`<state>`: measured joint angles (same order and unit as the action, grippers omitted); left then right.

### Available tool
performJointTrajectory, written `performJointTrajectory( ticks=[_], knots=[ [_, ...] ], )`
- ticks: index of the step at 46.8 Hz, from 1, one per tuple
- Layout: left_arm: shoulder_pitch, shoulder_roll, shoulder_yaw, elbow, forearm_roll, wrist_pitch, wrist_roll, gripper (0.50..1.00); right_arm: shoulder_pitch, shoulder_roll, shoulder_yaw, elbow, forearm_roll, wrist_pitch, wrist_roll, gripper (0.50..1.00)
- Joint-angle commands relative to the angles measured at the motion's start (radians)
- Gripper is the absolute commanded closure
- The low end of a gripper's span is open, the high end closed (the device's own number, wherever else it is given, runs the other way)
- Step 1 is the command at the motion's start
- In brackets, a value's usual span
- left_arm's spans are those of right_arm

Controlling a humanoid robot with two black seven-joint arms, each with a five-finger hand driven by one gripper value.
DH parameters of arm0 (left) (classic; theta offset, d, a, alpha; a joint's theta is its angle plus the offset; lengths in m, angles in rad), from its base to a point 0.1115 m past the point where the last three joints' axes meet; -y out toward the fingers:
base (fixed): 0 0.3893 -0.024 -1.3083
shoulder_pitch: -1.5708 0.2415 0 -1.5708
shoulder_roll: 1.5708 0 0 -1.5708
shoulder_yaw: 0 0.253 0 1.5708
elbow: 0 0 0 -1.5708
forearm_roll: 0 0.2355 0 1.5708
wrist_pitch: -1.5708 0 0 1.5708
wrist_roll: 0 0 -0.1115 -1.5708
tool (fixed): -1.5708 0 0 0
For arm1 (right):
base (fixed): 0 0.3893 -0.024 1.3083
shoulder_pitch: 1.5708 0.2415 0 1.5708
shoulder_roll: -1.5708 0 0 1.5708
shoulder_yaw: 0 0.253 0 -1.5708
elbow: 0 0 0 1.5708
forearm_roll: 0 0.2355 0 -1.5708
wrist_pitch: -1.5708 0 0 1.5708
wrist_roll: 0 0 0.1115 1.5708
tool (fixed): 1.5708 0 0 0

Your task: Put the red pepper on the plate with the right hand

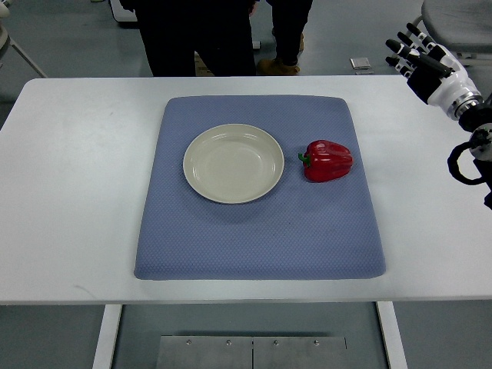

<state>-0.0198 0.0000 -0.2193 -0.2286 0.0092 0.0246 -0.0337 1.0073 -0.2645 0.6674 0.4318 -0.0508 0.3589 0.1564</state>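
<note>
The right hand (pixel 419 58) hangs at the frame's upper right, fingers spread and empty. The red pepper (pixel 328 160) lies well apart, lower left of it, just beside the plate (pixel 233 163).

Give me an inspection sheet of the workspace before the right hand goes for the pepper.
Surface: white table with a blue mat laid on it.
Job's things: red pepper on the mat, right of the plate, not touching it; the plate holds nothing.
Clutter: nothing seen.
Hands: right hand raised over the table's far right corner, fingers spread, holding nothing; left hand not in view.
Cables: black cable loop on the right arm.
Surroundings: a person's legs beyond the far edge; grey floor.
</note>
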Motion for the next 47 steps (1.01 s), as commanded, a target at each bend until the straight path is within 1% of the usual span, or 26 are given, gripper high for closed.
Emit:
performJointTrajectory(
  ticks=[1, 5, 10, 13, 15, 19, 26, 32, 35, 40, 47],
  knots=[
    [0.000, 0.000, 0.000, 0.000, 0.000, 0.000, 0.000, 0.500, 0.001, -0.013, -0.046, 0.050, 0.000, 0.002, 0.002, 0.500],
    [0.000, 0.000, 0.000, 0.000, 0.000, 0.000, 0.000, 0.500, -0.004, -0.077, -0.098, 0.159, -0.006, 0.002, 0.000, 0.500],
    [0.000, 0.000, 0.000, 0.000, 0.000, 0.000, 0.000, 0.500, -0.015, -0.197, -0.170, 0.356, -0.027, -0.005, 0.005, 0.500],
    [0.000, 0.000, 0.000, 0.000, 0.000, 0.000, 0.000, 0.500, -0.012, -0.249, -0.204, 0.458, -0.060, -0.009, 0.005, 0.500],
    [0.000, 0.000, 0.000, 0.000, 0.000, 0.000, 0.000, 0.500, -0.007, -0.277, -0.224, 0.510, -0.095, -0.011, 0.002, 0.500],
    [0.000, 0.000, 0.000, 0.000, 0.000, 0.000, 0.000, 0.500, 0.016, -0.318, -0.276, 0.579, -0.191, -0.011, -0.005, 0.500],
    [0.000, 0.000, 0.000, 0.000, 0.000, 0.000, 0.000, 0.500, 0.140, -0.364, -0.468, 0.650, -0.322, -0.014, -0.018, 0.500],
    [0.000, 0.000, 0.000, 0.000, 0.000, 0.000, 0.000, 0.500, 0.246, -0.358, -0.613, 0.653, -0.394, -0.041, -0.024, 0.500],
    [0.000, 0.000, 0.000, 0.000, 0.000, 0.000, 0.000, 0.500, 0.287, -0.345, -0.670, 0.653, -0.423, -0.052, -0.037, 0.500],
    [0.000, 0.000, 0.000, 0.000, 0.000, 0.000, 0.000, 0.500, 0.346, -0.289, -0.741, 0.648, -0.474, -0.066, -0.057, 0.500],
    [0.000, 0.000, 0.000, 0.000, 0.000, 0.000, 0.000, 0.500, 0.416, -0.227, -0.841, 0.624, -0.511, -0.094, -0.107, 0.500]
  ],
)
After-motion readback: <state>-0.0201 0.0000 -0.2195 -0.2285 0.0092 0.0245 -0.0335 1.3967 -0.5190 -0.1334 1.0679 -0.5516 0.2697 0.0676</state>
